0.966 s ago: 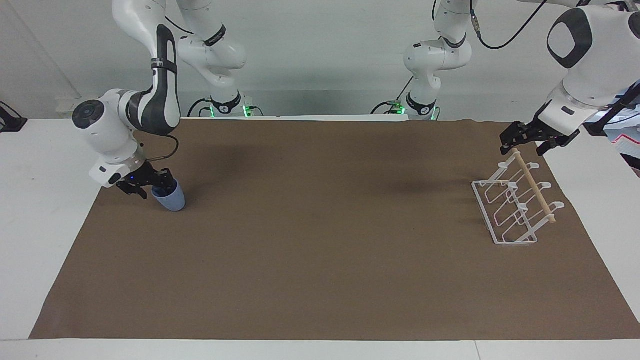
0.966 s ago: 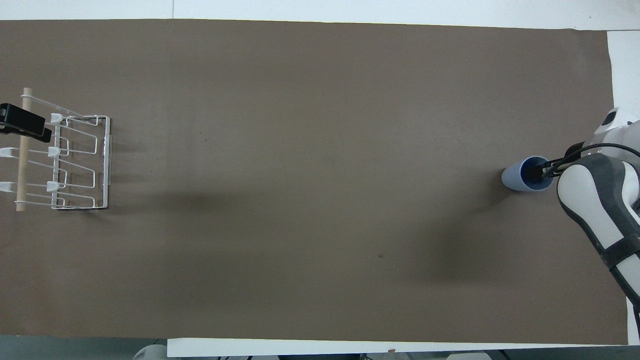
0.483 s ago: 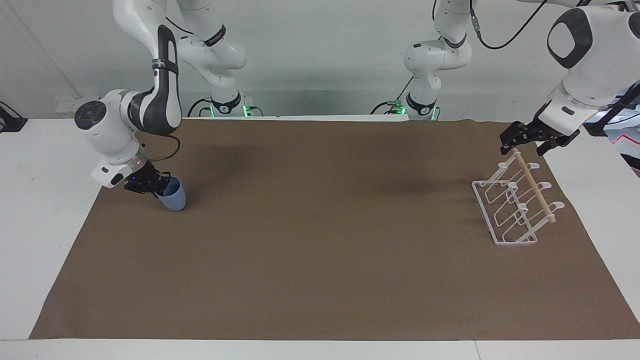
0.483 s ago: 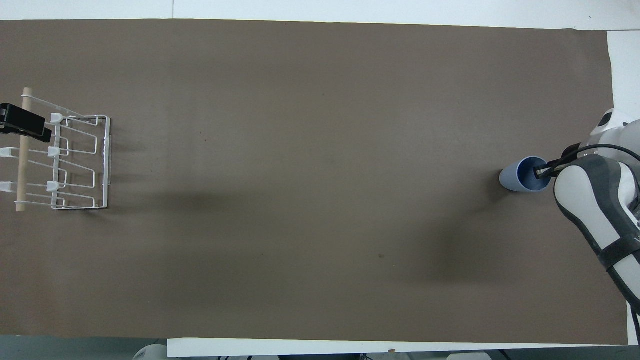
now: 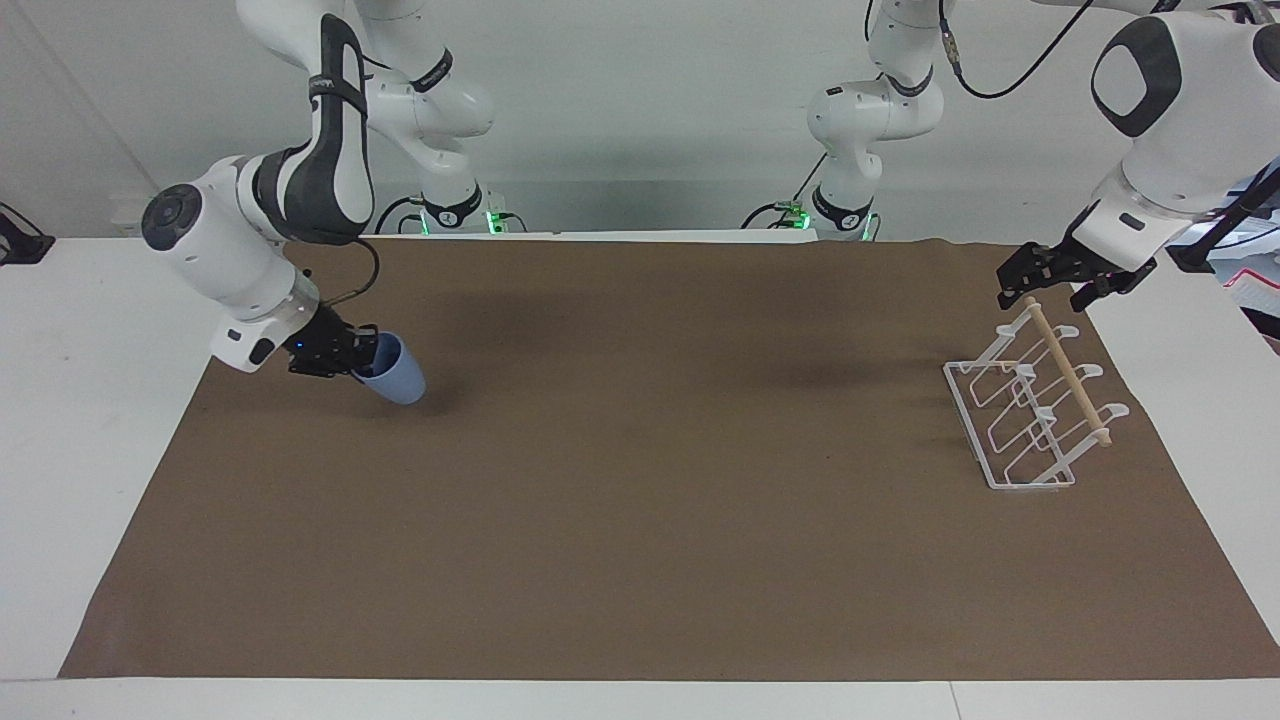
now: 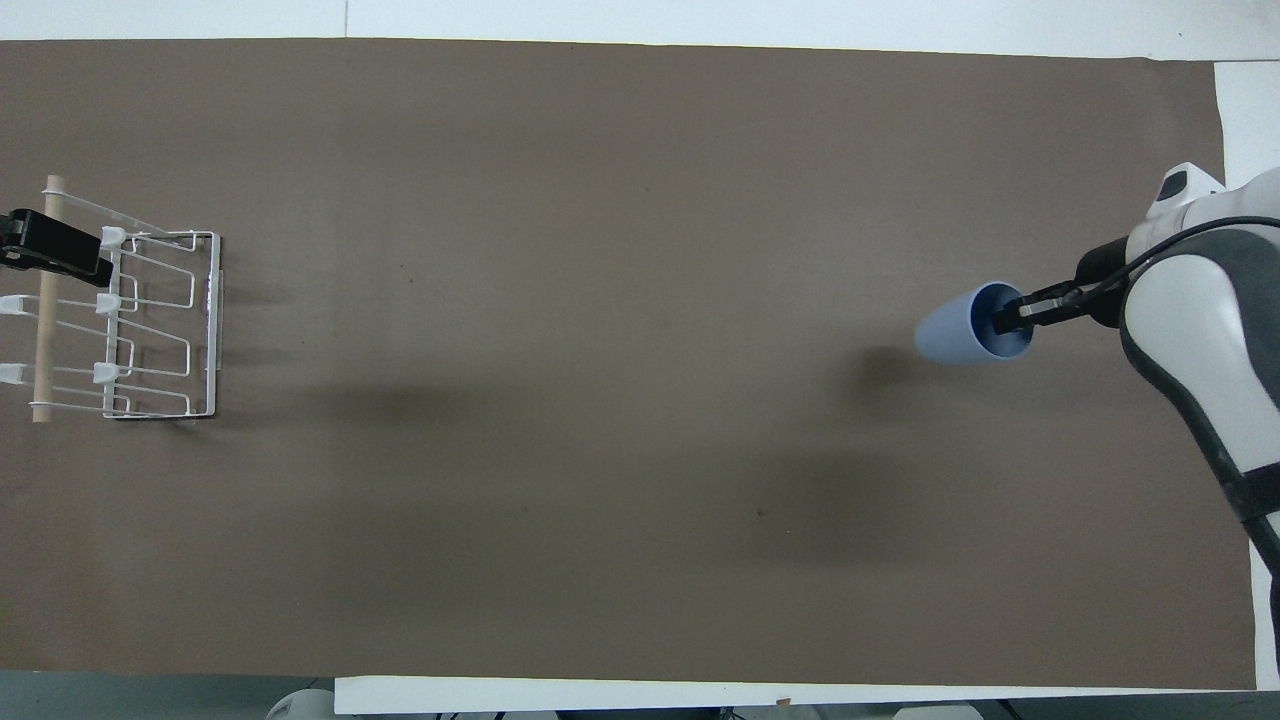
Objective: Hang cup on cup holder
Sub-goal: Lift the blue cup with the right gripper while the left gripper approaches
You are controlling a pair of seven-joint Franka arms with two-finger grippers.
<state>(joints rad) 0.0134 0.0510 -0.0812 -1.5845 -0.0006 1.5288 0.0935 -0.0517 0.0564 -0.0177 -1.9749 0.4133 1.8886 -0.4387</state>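
Note:
The light-blue cup [image 5: 397, 377] [image 6: 948, 336] hangs partly tilted just above the brown mat, near the right arm's end of the table. My right gripper [image 5: 366, 353] [image 6: 1012, 313] is shut on the cup's rim, one finger inside the mouth. The white wire cup holder [image 5: 968, 425] [image 6: 214, 320] stands at the left arm's end, its wooden dowel [image 5: 1068, 372] [image 6: 42, 330] across the top and no cup on it. My left gripper [image 5: 1046, 288] [image 6: 45, 252] waits open high over the dowel, a finger on either side.
A brown mat [image 5: 640, 520] covers most of the white table [image 5: 70, 420]. Between the cup and the cup holder lies a long bare stretch of mat. The holder's looped prongs slant up toward the table's edge at the left arm's end.
The right gripper closed on the cup's rim, lifted it off the mat and carried it toward the table's middle, tipping it somewhat. The left arm has barely moved.

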